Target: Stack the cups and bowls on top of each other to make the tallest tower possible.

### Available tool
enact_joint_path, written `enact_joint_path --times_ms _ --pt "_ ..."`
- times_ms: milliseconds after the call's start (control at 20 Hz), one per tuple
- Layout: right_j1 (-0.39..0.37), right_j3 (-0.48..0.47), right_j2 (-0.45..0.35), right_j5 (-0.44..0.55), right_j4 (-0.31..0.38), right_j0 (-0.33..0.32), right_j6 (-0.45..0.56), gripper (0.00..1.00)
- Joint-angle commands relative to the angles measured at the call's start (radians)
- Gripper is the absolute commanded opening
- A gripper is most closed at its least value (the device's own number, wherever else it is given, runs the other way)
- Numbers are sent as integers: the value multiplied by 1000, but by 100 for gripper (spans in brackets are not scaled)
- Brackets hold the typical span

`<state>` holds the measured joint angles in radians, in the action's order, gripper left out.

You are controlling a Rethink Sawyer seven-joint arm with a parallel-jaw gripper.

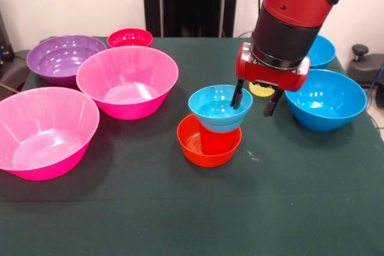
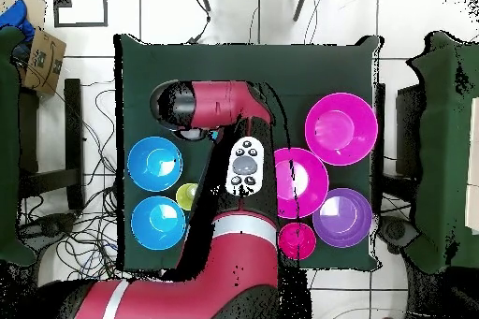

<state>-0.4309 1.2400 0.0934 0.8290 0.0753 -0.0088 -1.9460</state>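
Observation:
The tower stands mid-table: a small orange bowl (image 1: 193,146) holds an upright red cup (image 1: 217,141), and a small light-blue bowl (image 1: 216,109) sits on the cup. My gripper (image 1: 254,101) is open at the light-blue bowl's right rim, with one finger (image 1: 238,95) inside the bowl and the other outside. The yellow cup (image 1: 260,90) stands just behind the gripper and also shows in the overhead view (image 2: 187,195). In the overhead view the arm (image 2: 220,109) hides the tower and gripper.
Two large blue bowls (image 1: 326,99) (image 1: 319,51) stand right of the tower. Two large pink bowls (image 1: 127,81) (image 1: 45,130), a purple bowl (image 1: 65,57) and a small red bowl (image 1: 129,38) stand to the left on the green table (image 1: 180,220).

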Motion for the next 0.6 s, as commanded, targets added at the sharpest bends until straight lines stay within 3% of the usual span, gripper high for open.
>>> enact_joint_path --times_ms 50,200,600 --pt "14 -3 -101 2 9 -6 -1 100" --pt "1 -37 -56 70 32 22 -20 100" --pt "-70 -21 -45 150 27 14 17 100"
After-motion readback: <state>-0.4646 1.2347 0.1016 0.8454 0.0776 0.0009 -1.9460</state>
